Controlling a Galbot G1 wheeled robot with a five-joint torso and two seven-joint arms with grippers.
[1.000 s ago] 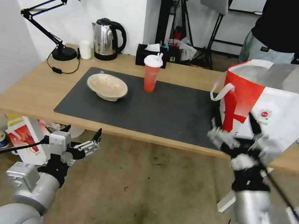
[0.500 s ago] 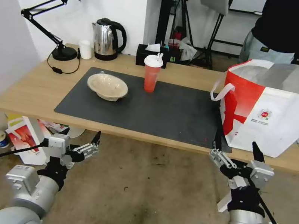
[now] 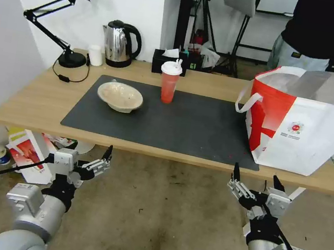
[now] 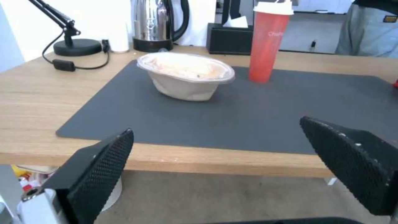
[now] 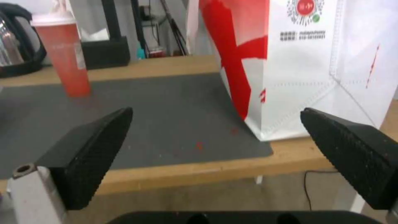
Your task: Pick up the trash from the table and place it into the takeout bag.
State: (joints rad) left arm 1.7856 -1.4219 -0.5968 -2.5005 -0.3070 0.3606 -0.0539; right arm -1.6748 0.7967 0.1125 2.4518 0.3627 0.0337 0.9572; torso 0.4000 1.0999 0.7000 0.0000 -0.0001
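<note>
On the dark mat of the table [image 3: 31, 99] lies a shallow beige bowl [image 3: 120, 96] [image 4: 186, 74], with a red cup with a white lid [image 3: 169, 82] [image 4: 268, 40] [image 5: 62, 53] upright behind and right of it. The takeout bag [image 3: 307, 122] [image 5: 298, 62], white with a red panel, stands open at the table's right end. My left gripper [image 3: 92, 149] [image 4: 215, 130] is held open in front of the table's front edge, left of centre. In front of the front edge, nearer than the bag, my right gripper [image 3: 256, 176] [image 5: 216, 114] is open too. Both hold nothing.
A black desk lamp [image 3: 71, 21], a small white cup [image 3: 95, 55], a steel kettle [image 3: 119, 44] and a black tissue box [image 3: 166, 59] line the table's back edge. A smaller printed bag [image 3: 27, 153] lies on the floor under the table's left end. A person [image 3: 316, 34] stands behind the bag.
My right gripper has dropped from in front of the takeout bag to in front of the table's front edge, still above table-top height. The left arm, bowl, cup and bag have stayed put.
</note>
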